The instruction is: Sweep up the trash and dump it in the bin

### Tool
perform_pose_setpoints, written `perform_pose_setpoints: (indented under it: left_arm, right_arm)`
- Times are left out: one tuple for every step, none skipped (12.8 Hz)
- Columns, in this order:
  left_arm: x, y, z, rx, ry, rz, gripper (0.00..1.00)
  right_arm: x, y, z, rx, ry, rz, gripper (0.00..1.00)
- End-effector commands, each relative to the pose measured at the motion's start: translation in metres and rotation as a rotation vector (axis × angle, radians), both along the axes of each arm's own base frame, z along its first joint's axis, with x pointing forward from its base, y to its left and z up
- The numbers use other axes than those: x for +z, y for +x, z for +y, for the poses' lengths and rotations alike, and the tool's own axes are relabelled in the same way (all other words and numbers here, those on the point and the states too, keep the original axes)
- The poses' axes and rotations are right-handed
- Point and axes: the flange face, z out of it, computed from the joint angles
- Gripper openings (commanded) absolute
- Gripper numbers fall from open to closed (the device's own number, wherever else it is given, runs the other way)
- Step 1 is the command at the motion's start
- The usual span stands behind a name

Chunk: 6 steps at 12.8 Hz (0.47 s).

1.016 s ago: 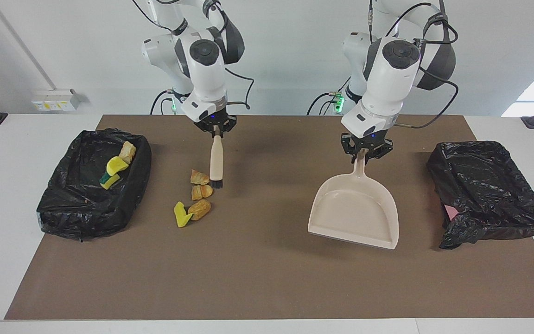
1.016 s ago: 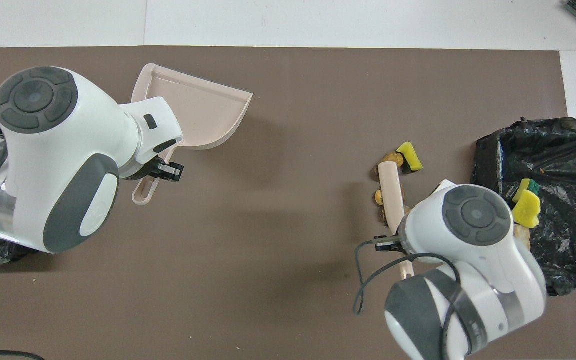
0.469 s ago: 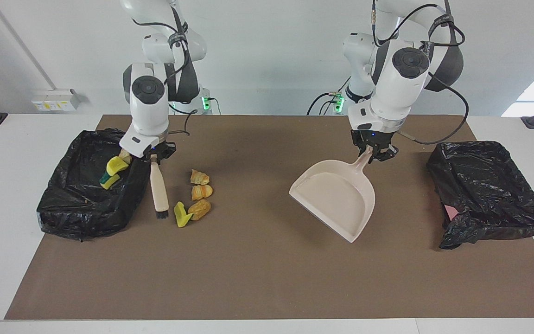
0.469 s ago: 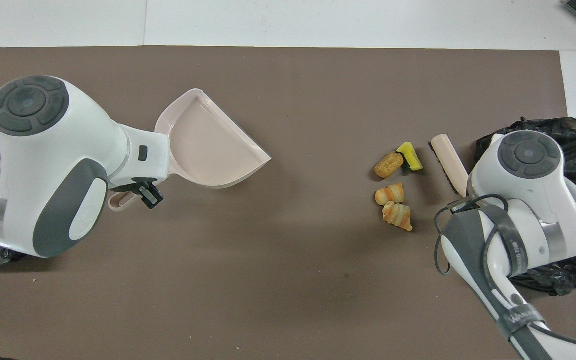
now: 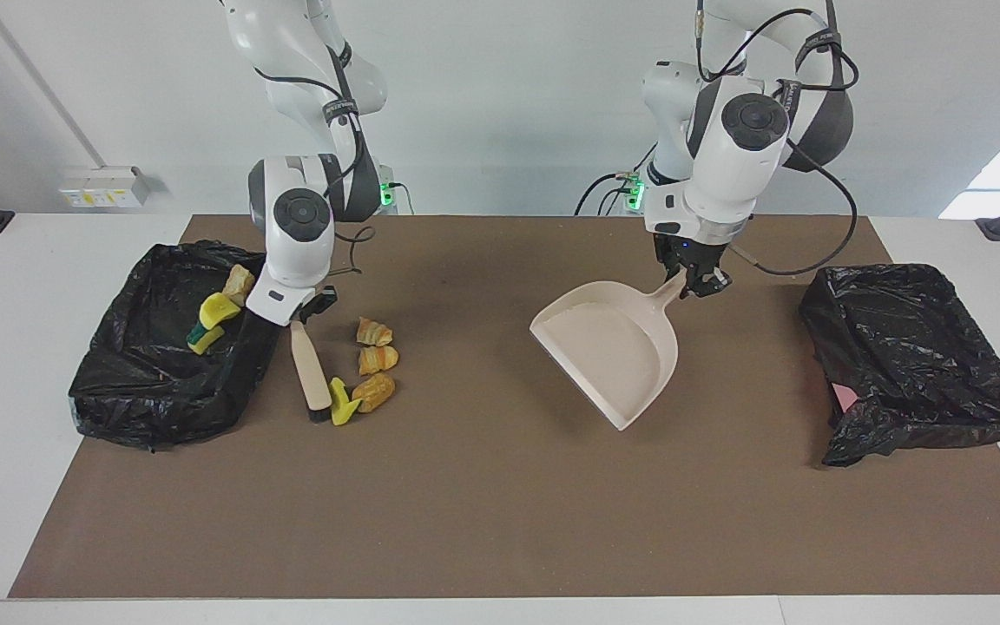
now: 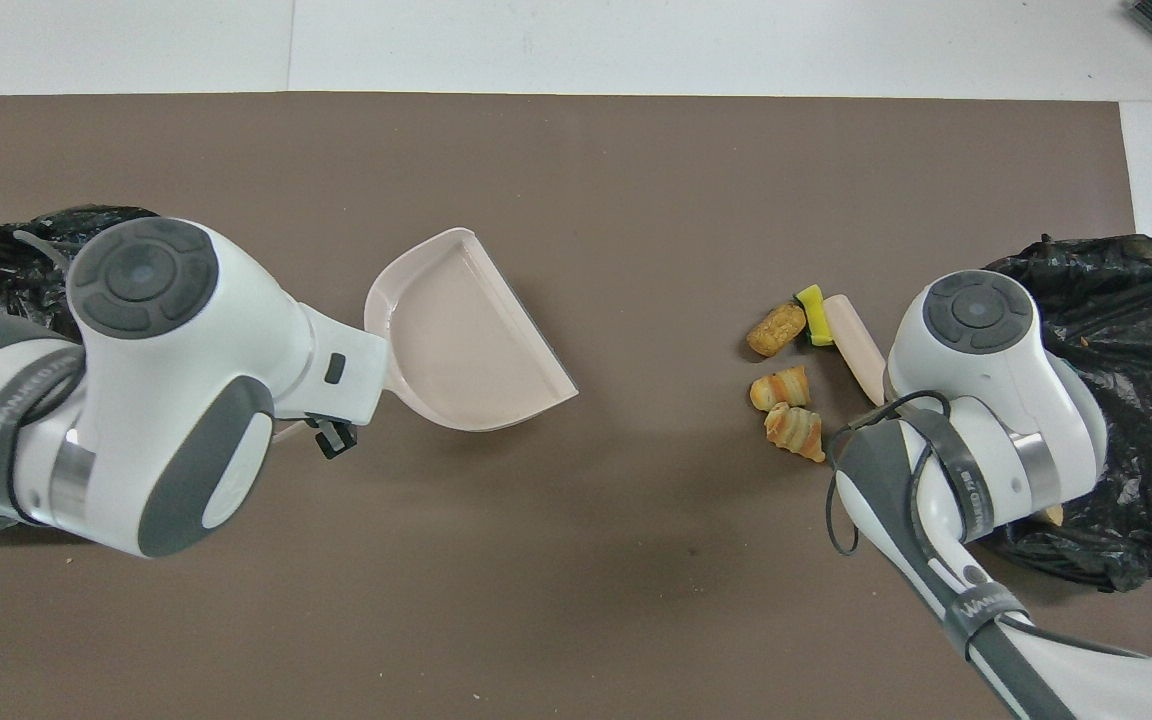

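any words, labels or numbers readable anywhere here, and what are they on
"WANKE...": on the left arm's strap; the later letters are unclear.
"WANKE...": on the right arm's strap; the rest curves out of sight.
Yellow stickers on the wall box: too small to read.
Nothing else in either view bears readable text.

Legible text: one item. Strap lettering, apparently "WANKEDA" or similar, partly readable, on the black cable straps point(image 6: 14, 392) around both arms.
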Motion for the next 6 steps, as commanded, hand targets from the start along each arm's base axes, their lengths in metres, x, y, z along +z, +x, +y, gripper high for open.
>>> perform_pose_setpoints:
  left_arm:
    - [-0.04, -0.033, -0.033, -0.124, 0.027, -0.037, 0.0]
    - [-0.048, -0.039, -0.04, -0.141, 0.025, -0.039, 0.0]
    - [-0.05, -0.048, -0.053, -0.163, 0.026, -0.037, 0.0]
    - [-0.058, -0.058, -0.066, -0.188, 0.029, -0.036, 0.0]
    - [-0.063, -0.064, -0.077, -0.196, 0.023, -0.047, 0.0]
    - [-0.067, -0.067, -0.083, -0.171, 0.022, -0.055, 0.0]
  right_arm:
    - [-0.011, -0.015, 0.028, -0.054, 0.07, 0.001, 0.0]
    - [-0.014, -0.019, 0.038, -0.065, 0.068, -0.002, 0.0]
    - [-0.017, -0.021, 0.048, -0.059, 0.077, 0.002, 0.0]
    - [-0.02, -0.024, 0.062, -0.056, 0.097, 0.009, 0.0]
    - [-0.024, -0.027, 0.078, -0.063, 0.126, 0.015, 0.0]
    - [-0.025, -0.027, 0.086, -0.071, 0.157, 0.009, 0.0]
